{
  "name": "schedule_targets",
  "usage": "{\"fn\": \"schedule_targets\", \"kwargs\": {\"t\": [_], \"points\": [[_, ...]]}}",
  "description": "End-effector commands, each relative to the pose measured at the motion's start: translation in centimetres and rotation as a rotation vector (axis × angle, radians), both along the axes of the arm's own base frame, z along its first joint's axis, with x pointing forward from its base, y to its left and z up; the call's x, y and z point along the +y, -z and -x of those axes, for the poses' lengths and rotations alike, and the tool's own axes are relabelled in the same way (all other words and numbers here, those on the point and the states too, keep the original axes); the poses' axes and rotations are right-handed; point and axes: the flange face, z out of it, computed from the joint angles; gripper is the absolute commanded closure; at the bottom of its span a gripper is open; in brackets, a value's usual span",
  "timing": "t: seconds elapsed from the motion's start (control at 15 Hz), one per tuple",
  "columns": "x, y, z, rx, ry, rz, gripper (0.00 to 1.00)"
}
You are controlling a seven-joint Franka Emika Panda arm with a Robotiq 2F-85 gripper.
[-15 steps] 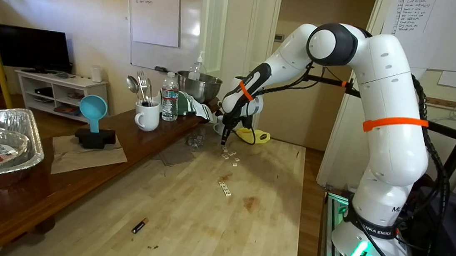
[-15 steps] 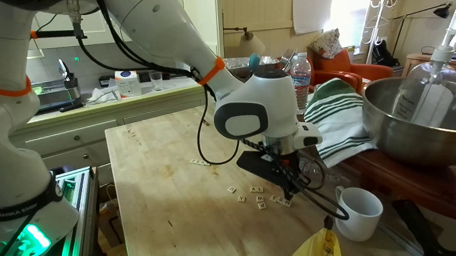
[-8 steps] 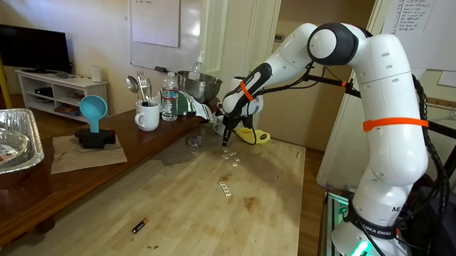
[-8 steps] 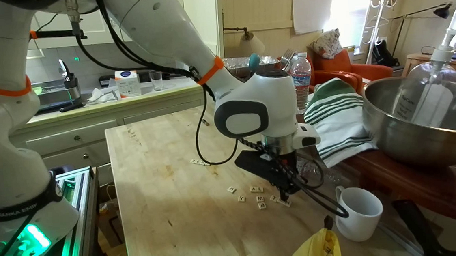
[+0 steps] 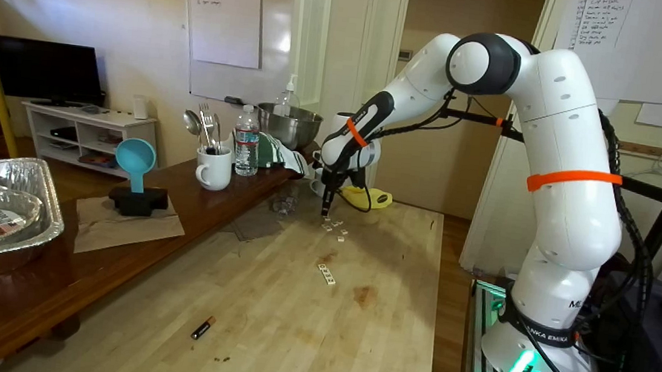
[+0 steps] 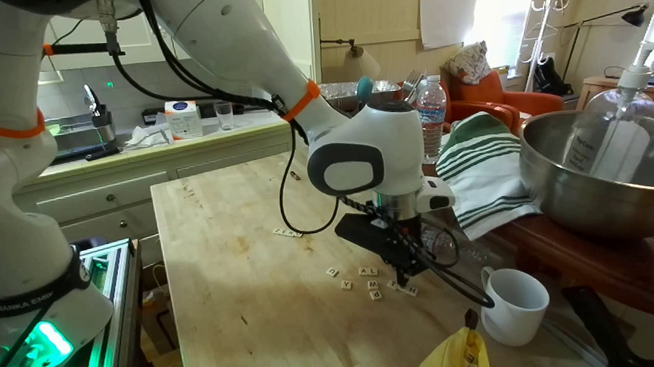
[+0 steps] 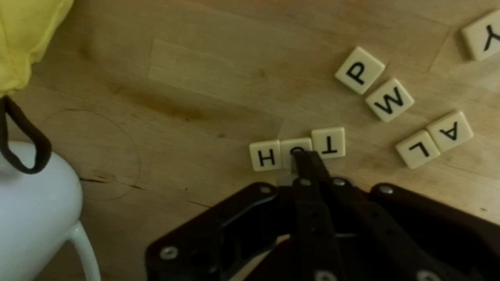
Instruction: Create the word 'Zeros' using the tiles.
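Pale square letter tiles lie flat on the wooden table. A row (image 6: 287,232) reading Z, E, R and seemingly O lies apart; it shows only in the exterior views (image 5: 327,274). In the wrist view, an H tile (image 7: 265,156), a middle tile (image 7: 288,147) and a T tile (image 7: 328,143) sit side by side. My gripper (image 7: 306,154) is shut, its fingertips together over the middle tile, hiding part of its letter. I cannot tell whether they touch it. Loose tiles P (image 7: 360,70), W (image 7: 389,100), L (image 7: 418,149), A (image 7: 450,131) and Y (image 7: 483,36) lie to the right.
A white mug (image 6: 515,314) and a yellow pouch (image 6: 452,360) stand near the gripper, both also at the left of the wrist view. A metal bowl (image 6: 615,207) and a striped towel (image 6: 481,177) are on the raised dark ledge. A battery (image 5: 203,327) lies on the table.
My shut gripper has come down a little and shifted slightly over the H-to-T row, now covering its middle tile. The tiles have not visibly moved.
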Motion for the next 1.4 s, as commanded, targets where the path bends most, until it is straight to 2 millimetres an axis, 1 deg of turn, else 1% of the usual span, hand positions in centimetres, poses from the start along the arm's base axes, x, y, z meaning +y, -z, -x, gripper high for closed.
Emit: {"fn": "schedule_targets", "kwargs": {"t": [0.0,0.33,0.93,1.07,1.33], "points": [[0.0,0.9,-0.1,0.021,-0.022,-0.003,1.00],[0.1,1.1,-0.2,0.025,-0.030,-0.007,1.00],[-0.2,-1.7,0.4,0.005,-0.059,-0.009,1.00],[-0.5,-1.7,0.4,0.006,-0.063,-0.003,1.00],[-0.8,-0.9,0.5,0.022,-0.071,0.002,1.00]]}}
